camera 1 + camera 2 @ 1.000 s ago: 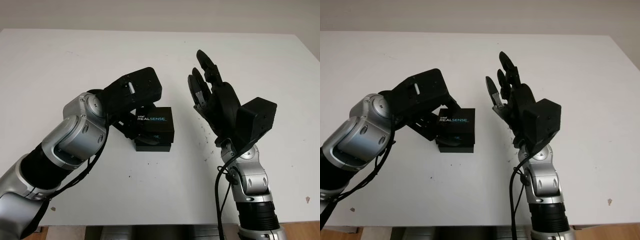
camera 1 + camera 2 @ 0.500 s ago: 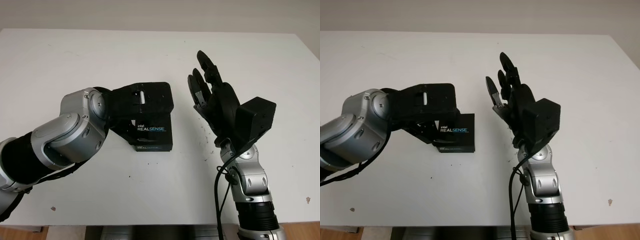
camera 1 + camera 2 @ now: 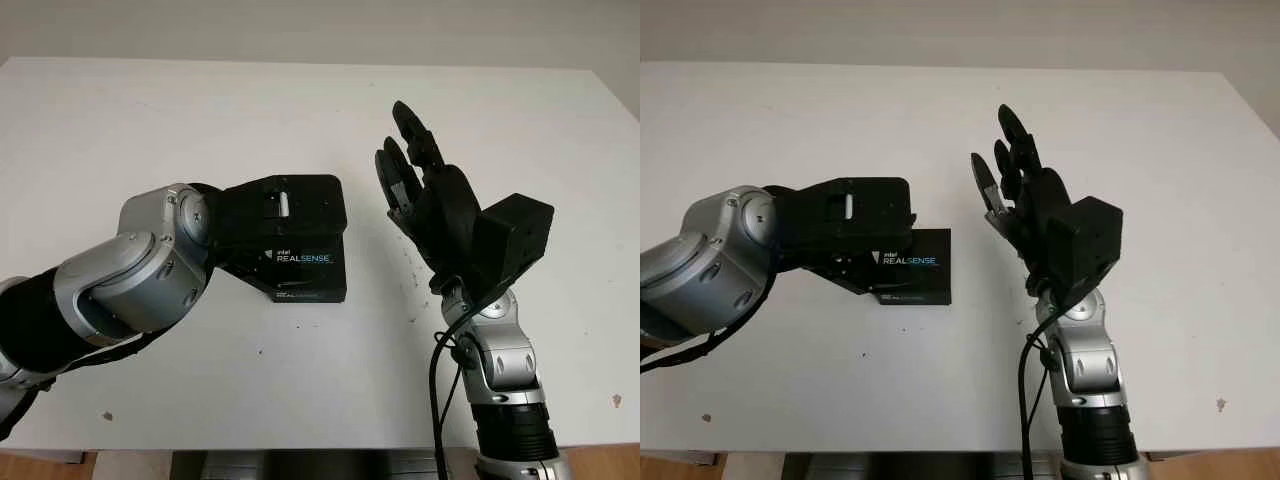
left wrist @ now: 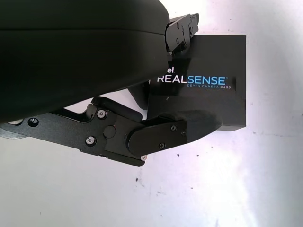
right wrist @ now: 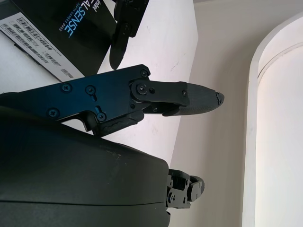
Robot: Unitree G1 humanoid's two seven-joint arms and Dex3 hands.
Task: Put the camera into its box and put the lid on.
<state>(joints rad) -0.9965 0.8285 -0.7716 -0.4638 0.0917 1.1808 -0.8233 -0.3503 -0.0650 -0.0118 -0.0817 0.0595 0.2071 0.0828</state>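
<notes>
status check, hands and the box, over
Left hand over the black RealSense box, fingers open around its lid. Right hand open, raised beside the box. Lid on, white table around it.

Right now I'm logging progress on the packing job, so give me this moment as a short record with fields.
box: black cardboard RealSense box, lid on, on the white table
left hand: left hand on the box, fingers open around its lid
right hand: right hand open, raised above the table to the box's right, not touching it
camera: not visible outside the box
</notes>
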